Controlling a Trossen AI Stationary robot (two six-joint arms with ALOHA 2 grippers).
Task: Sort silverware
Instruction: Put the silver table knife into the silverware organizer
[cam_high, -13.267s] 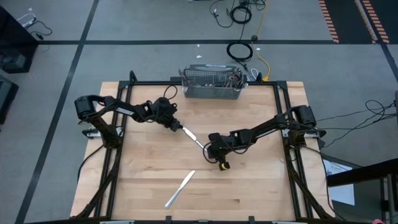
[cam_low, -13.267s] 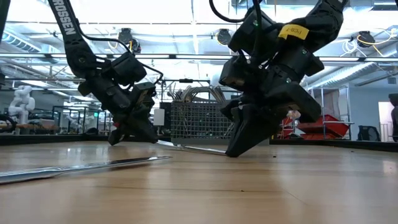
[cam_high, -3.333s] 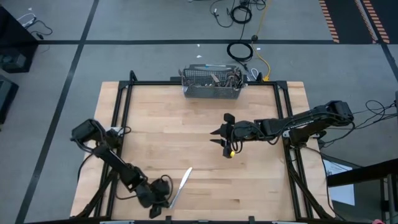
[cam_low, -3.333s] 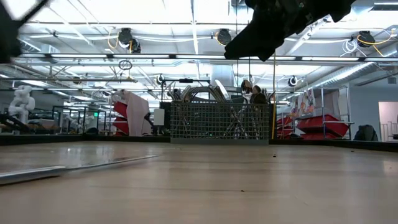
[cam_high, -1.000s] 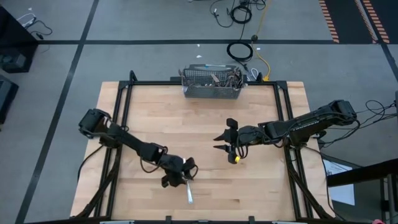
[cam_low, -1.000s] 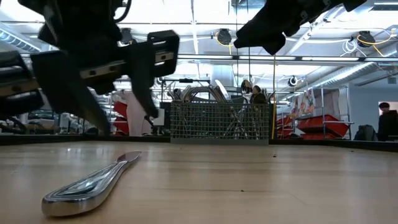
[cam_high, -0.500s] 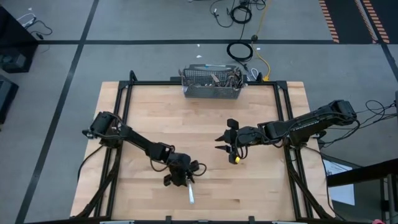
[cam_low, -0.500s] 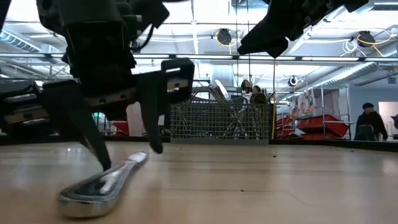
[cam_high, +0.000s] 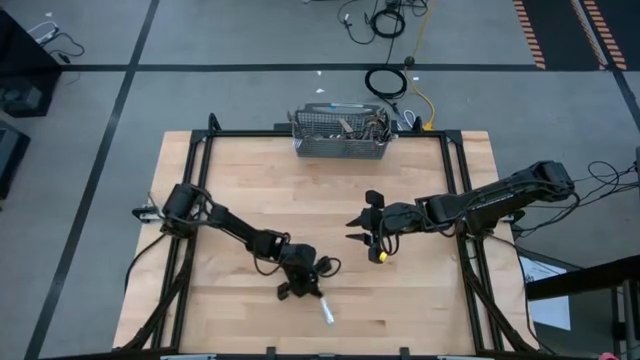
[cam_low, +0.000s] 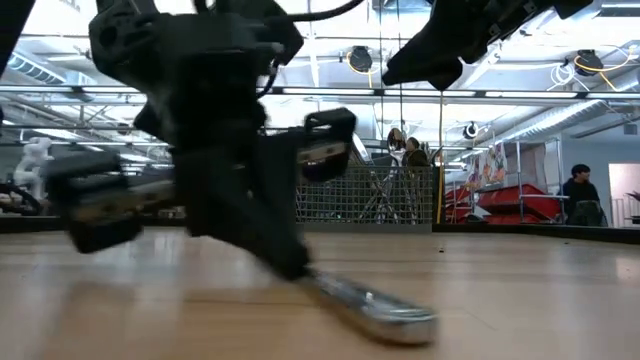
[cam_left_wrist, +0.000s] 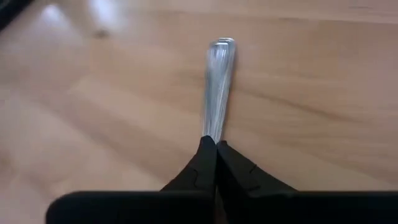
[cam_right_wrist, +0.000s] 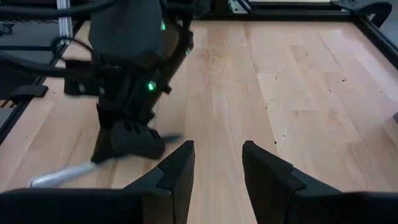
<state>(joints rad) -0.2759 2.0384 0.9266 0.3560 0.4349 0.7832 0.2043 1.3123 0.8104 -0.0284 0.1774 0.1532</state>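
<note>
The wooden table (cam_high: 420, 300) takes up most of the high view, framed by a dark rail. At its far edge stands the grey wire-mesh basket (cam_high: 340, 146), with several pieces of silverware standing upright inside it; in the low view the basket (cam_low: 390, 195) shows behind the arms.

The left arm reaches from the table's left side down toward the near middle. Its left gripper (cam_high: 309, 290) is tipped low to the wood, and its fingers (cam_left_wrist: 205, 165) are pressed together, pinching a single knife (cam_high: 325, 311) near its middle. From the pinch the handle runs straight out past the fingertips, toward the table's near edge, and it lies on the wood. In the left wrist view the knife (cam_left_wrist: 219, 87) extends forward from the closed fingertips, its rounded end farthest from them. In the low view the same knife (cam_low: 375, 305) slants from the gripper down to the table top.

The right gripper (cam_high: 361, 228) hangs above the table's middle, well apart from the knife, fingers (cam_right_wrist: 177, 171) spread with nothing between them.

A person (cam_low: 578, 195) stands in the room beyond the table.
</note>
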